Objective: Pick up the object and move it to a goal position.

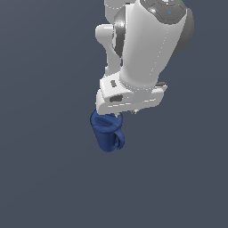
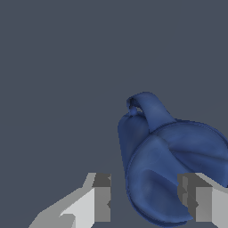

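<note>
A: What do we see in the exterior view?

B: We see the white arm (image 1: pixel 147 44) reaching down over a plain dark grey ground (image 1: pixel 44 178). Just under its gripper (image 1: pixel 116 114) sits the dark blue mug (image 1: pixel 107 132), its open mouth up against the hand's underside and its loop handle (image 1: pixel 119 140) toward the exterior view's right. The fingertips just peek out below the hand here.

A: And from the wrist?

B: We look straight into the mug (image 2: pixel 178 164), which fills the space near the gripper (image 2: pixel 149 198). One fingertip (image 2: pixel 101 198) stands clear of the mug's outer wall with a gap between. The other fingertip (image 2: pixel 193 196) overlaps the rim; we cannot tell whether it touches. The handle (image 2: pixel 149 109) points away from the fingers.

A: Is the gripper holding it?

B: The jaws are spread wide and grip nothing.
</note>
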`<state>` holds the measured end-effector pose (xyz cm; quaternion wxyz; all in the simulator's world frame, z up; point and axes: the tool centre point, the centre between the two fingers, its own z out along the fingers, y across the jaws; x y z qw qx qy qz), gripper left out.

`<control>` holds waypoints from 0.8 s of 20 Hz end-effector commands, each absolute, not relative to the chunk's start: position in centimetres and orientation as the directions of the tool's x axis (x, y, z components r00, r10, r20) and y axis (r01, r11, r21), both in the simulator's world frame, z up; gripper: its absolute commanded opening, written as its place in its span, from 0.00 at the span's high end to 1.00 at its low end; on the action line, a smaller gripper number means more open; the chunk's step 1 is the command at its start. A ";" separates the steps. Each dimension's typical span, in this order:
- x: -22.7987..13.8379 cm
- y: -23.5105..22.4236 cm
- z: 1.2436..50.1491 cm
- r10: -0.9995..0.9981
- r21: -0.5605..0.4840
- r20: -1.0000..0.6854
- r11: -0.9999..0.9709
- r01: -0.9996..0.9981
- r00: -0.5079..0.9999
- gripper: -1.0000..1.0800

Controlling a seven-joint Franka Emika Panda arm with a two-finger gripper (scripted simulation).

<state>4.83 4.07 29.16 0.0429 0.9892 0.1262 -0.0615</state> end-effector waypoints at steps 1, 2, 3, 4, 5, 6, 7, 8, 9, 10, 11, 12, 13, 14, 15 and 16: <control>5.9 4.1 28.5 0.262 0.076 -0.148 -0.958 0.275 0.954 0.38; 6.3 4.1 28.2 0.269 0.079 -0.154 -0.956 0.283 0.951 0.38; 6.7 4.1 27.9 0.275 0.081 -0.160 -0.953 0.290 0.948 0.38; 7.1 4.0 27.6 0.282 0.084 -0.166 -0.951 0.298 0.945 0.38; 7.5 4.0 27.3 0.288 0.086 -0.172 -0.948 0.305 0.942 0.38; 7.8 4.0 27.0 0.294 0.088 -0.178 -0.946 0.313 0.939 0.38; 8.2 4.0 26.7 0.300 0.091 -0.184 -0.943 0.320 0.936 0.38; 8.5 4.0 26.3 0.306 0.093 -0.190 -0.940 0.327 0.933 0.38; 8.8 4.0 26.0 0.312 0.095 -0.196 -0.938 0.335 0.930 0.38; 9.1 4.0 25.6 0.318 0.097 -0.203 -0.935 0.342 0.926 0.38; 9.4 4.0 25.3 0.323 0.099 -0.209 -0.932 0.348 0.923 0.38; 9.7 3.9 25.0 0.328 0.101 -0.214 -0.930 0.355 0.920 0.38; 9.9 3.9 24.7 0.332 0.103 -0.219 -0.927 0.360 0.917 0.38; 10.1 3.9 24.4 0.336 0.105 -0.224 -0.925 0.366 0.915 0.38; 10.3 3.9 24.1 0.340 0.106 -0.229 -0.923 0.371 0.912 0.38; 10.5 3.9 23.9 0.344 0.107 -0.234 -0.921 0.376 0.910 0.38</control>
